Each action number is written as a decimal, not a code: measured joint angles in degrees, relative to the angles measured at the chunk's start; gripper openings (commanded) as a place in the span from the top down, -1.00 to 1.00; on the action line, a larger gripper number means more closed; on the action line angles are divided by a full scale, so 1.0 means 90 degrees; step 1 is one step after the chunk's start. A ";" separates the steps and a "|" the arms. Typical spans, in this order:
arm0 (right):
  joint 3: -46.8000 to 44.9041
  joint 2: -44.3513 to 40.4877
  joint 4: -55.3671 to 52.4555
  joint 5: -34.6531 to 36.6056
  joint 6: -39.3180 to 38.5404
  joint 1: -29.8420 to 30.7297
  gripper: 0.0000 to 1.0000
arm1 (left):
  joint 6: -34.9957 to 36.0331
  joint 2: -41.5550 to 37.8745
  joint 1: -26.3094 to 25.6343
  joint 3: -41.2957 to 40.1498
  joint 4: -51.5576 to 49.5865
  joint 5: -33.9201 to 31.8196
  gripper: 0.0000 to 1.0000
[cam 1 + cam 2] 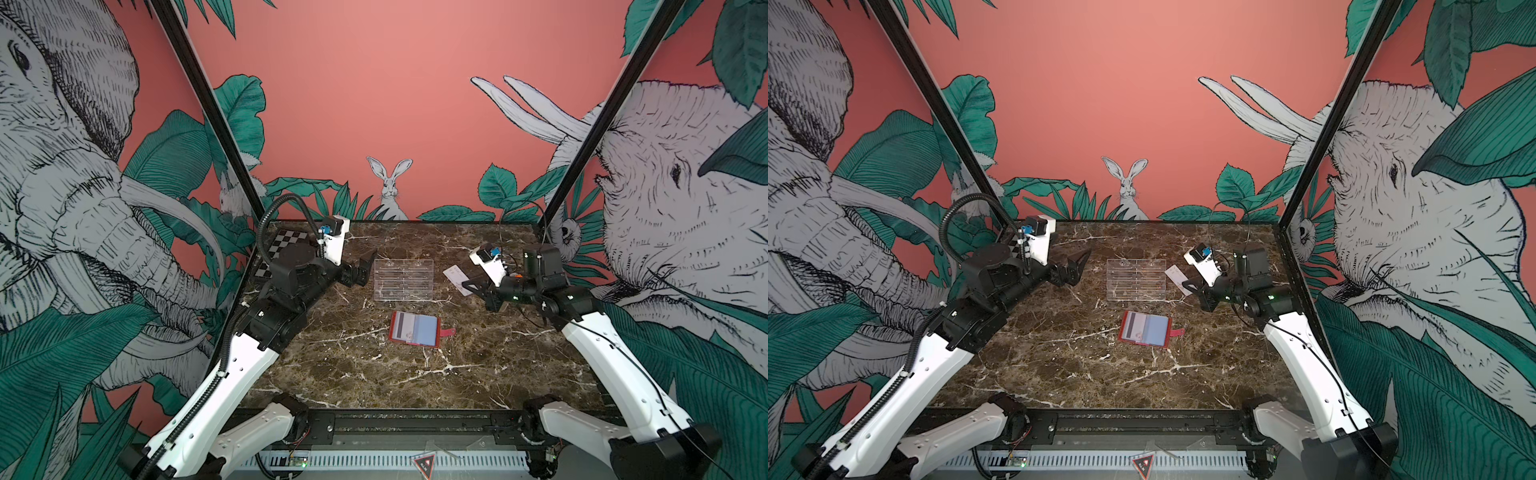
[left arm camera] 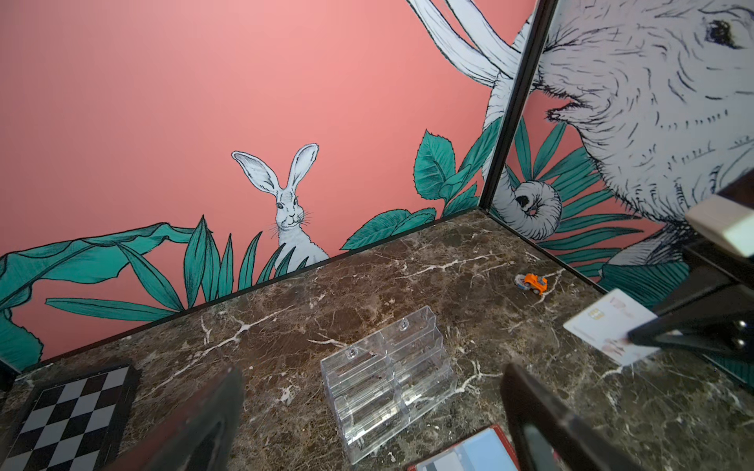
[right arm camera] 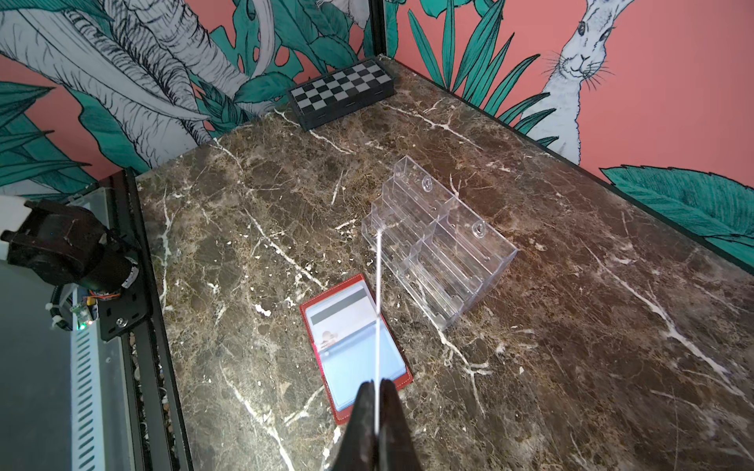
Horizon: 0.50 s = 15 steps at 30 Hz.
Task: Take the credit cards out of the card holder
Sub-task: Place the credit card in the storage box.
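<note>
Marble tabletop [image 1: 374, 374] holds the card holder [image 1: 414, 329] (right claw [image 1: 465, 284] pinches one card [image 1: 453, 275]).

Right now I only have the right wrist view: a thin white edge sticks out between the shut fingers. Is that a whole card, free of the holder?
Observer: Yes. In a top view the right end effector holds one whole credit card by its edge, apart from the card holder, beside the acrylic rack.
Operator: The left end effector is outside my view. What's its state?
Observer: It hangs on the rack's other side, jaws wide open, empty.
</note>
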 measured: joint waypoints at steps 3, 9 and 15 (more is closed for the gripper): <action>0.0160 0.0095 -0.0216 -0.0027 -0.0503 0.0002 1.00 | 0.0168 -0.0289 0.0000 -0.0350 0.0112 0.0245 -0.98; 0.0624 0.0673 -0.0799 -0.0209 -0.1892 0.0005 1.00 | 0.0432 -0.0590 0.0000 -0.0794 0.0163 0.0865 -0.98; 0.1843 0.1936 -0.1574 -0.0362 -0.3376 0.0005 1.00 | 0.0634 -0.0901 0.0000 -0.1246 0.0284 0.1452 -0.98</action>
